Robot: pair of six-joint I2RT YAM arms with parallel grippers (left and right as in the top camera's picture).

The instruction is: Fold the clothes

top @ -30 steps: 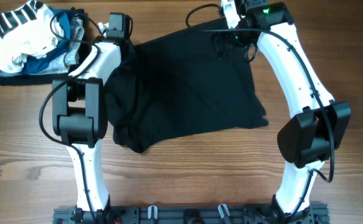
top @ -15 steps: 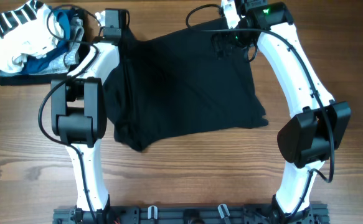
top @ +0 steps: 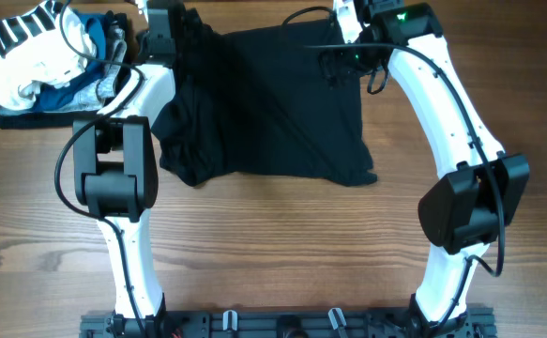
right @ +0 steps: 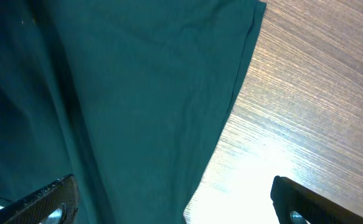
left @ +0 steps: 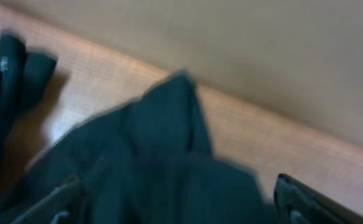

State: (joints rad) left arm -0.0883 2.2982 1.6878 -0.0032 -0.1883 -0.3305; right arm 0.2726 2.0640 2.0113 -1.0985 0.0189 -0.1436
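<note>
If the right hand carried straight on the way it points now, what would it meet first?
The black shirt, close to its edge; cloth lies straight ahead of the open right hand, with bare table just beside. How near the cloth is cannot be told.

The 2 arms are both stretched forward from the base, elbows bowed outward. Up at the far left, the left gripper [left: 178,202] has its jaws spread wide, 1 fingertip showing in each bottom corner of its wrist view. The right gripper [right: 172,202], far right, is spread just as wide.
</note>
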